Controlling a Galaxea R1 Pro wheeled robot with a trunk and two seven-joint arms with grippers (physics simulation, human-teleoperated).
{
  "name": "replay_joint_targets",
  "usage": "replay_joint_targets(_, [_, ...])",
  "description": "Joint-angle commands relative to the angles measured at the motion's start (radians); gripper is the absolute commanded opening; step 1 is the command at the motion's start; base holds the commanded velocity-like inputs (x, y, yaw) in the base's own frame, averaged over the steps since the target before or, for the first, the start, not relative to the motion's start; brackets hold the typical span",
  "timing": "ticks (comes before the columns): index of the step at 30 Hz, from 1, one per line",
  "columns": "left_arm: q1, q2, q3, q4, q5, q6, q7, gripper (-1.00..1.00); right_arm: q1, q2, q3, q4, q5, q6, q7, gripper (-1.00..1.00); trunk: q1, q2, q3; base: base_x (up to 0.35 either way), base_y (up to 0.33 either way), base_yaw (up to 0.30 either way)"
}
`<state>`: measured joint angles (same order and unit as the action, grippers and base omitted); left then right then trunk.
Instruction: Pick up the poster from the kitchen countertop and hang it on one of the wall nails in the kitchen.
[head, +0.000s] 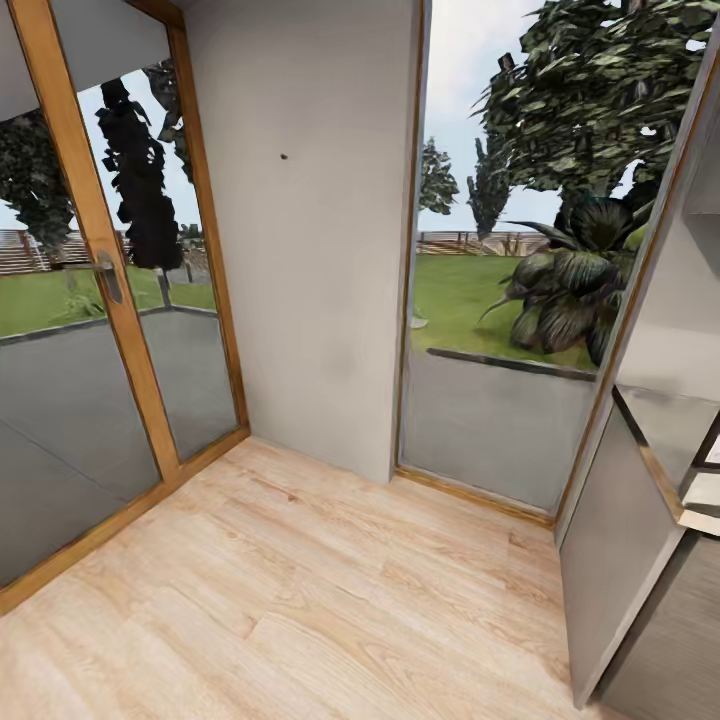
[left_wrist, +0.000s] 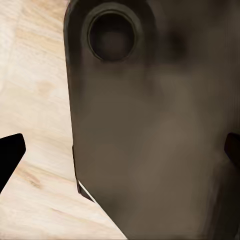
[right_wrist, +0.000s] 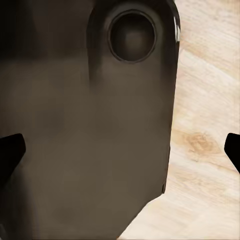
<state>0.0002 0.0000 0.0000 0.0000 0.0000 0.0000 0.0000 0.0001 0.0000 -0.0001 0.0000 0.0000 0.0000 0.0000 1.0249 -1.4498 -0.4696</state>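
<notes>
Pale grey wall panel, centre frame: wall nail upper centre. Both grippers' jaws wide, empty. Risk: no poster in hand, hanging impossible.

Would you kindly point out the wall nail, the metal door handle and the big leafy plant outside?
wall nail (head: 284, 157): head view, on its dark head against the pale wall panel.
metal door handle (head: 108, 274): head view, on its plate on the wooden door frame.
leafy plant (head: 570, 285): head view, on its broad middle leaves.
</notes>
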Motion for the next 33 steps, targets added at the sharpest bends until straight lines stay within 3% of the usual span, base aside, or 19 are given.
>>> replay_joint_targets(1, [0.006, -0.006, -0.005, -0.006, 0.0, -0.003, -0.002, 1.0, -0.006, 0.006, 0.003, -0.006, 0.004, -0.006, 0.006, 1.0, 0.0, 0.0, 0.0, 0.0, 0.0, 0.0])
replay_joint_targets(6, [0.026, -0.034, -0.005, -0.028, 0.0, -0.003, -0.002, 1.0, -0.035, 0.008, 0.003, -0.013, 0.004, -0.004, 0.009, 1.0, 0.0, 0.0, 0.0, 0.0, 0.0, 0.0])
replay_joint_targets(27, [0.025, -0.034, -0.005, -0.028, 0.0, -0.003, -0.002, 1.0, -0.039, 0.008, 0.003, -0.013, 0.004, -0.004, 0.009, 1.0, 0.0, 0.0, 0.0, 0.0, 0.0, 0.0])
replay_joint_targets(33, [0.04, -0.044, -0.001, -0.062, -0.005, -0.014, 0.0, 1.0, -0.074, -0.015, -0.004, -0.047, -0.013, -0.037, 0.003, 1.0, 0.0, 0.0, 0.0, 0.0, 0.0, 0.0])
